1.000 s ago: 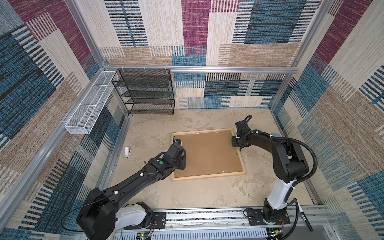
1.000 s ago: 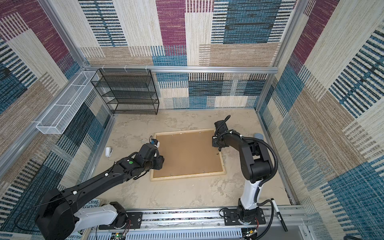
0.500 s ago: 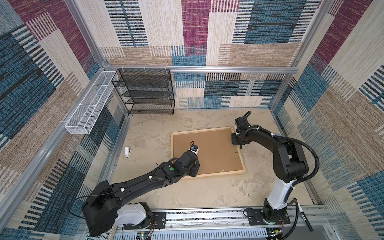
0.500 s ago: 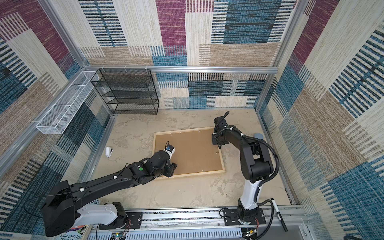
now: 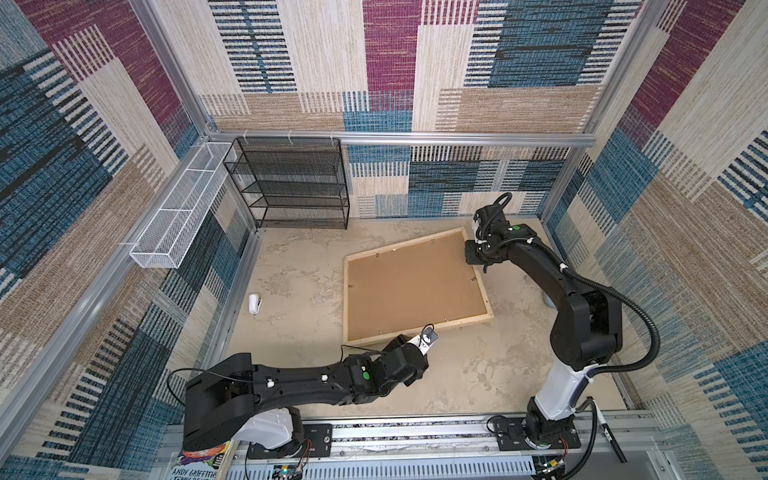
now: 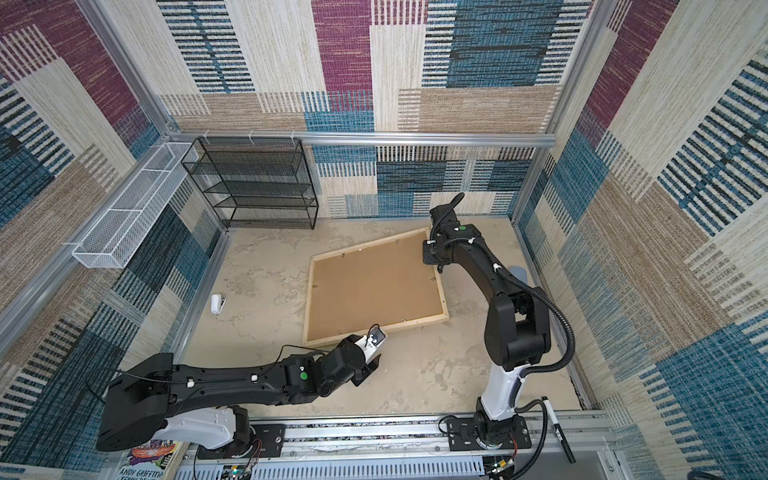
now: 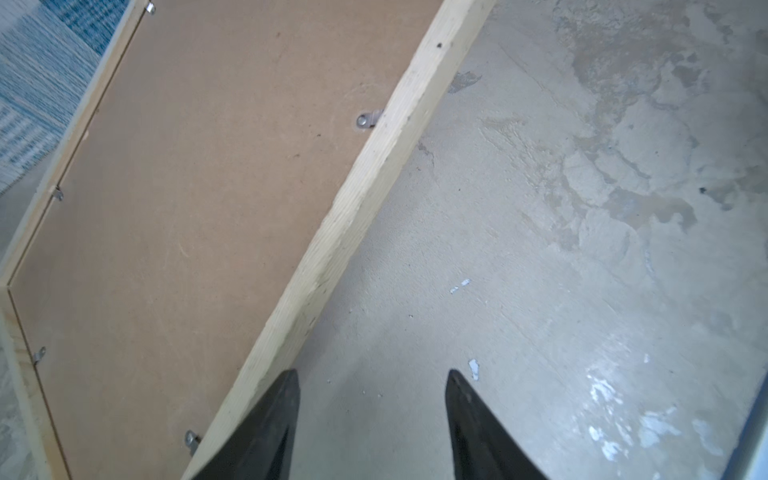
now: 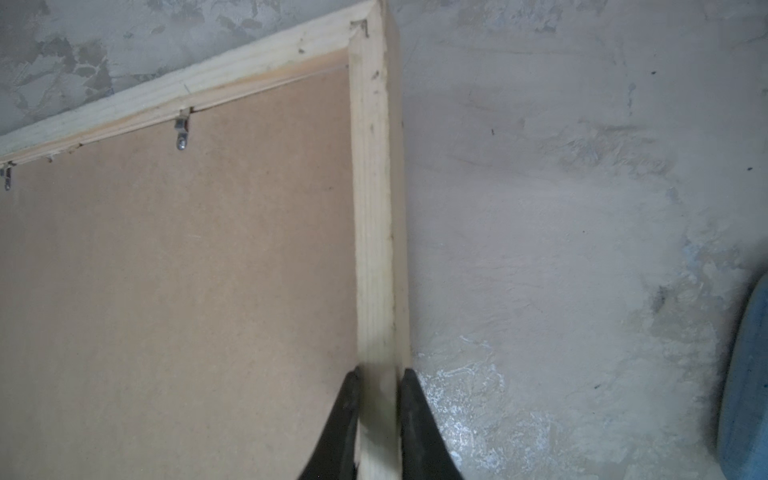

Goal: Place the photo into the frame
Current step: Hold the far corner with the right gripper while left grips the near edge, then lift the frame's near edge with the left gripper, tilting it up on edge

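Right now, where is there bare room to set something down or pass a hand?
Barest: between the black rack and the frame's far rail, and the near right corner beside the right arm's base. Left of the frame lies only a small white object. Crowded: left gripper at the near rail, right gripper clamping the right rail.

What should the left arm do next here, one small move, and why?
Probably slide the left end effector sideways onto the near rail of the frame and close. Its jaws stand open over the table just beside that rail, while the right end effector is shut on the side rail alone. The backing already looks clipped in.
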You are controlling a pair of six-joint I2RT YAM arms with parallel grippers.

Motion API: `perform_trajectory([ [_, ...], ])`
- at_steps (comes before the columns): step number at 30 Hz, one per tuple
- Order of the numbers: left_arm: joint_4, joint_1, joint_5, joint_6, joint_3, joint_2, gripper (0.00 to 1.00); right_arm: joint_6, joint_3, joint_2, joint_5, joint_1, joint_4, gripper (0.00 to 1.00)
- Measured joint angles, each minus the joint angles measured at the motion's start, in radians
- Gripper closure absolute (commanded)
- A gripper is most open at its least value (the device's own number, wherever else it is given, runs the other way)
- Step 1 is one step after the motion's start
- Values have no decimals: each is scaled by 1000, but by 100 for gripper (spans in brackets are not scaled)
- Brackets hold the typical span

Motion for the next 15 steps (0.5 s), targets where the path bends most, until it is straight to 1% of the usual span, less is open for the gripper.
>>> perform_trajectory([
  [4,80,-5,-86,60,-24,31,44,0,31,-12,-7,2,-27,90],
  [8,172,-15,-135,116,-31,75,44,0,42,-23,-8,1,-45,90],
  [13,258,-22,-206,191,-7,174,45,0,47,-24,-11,4,-58,90],
  [15,310,-29,-262,237,7,225,45,0,47,-24,-12,4,-56,90],
])
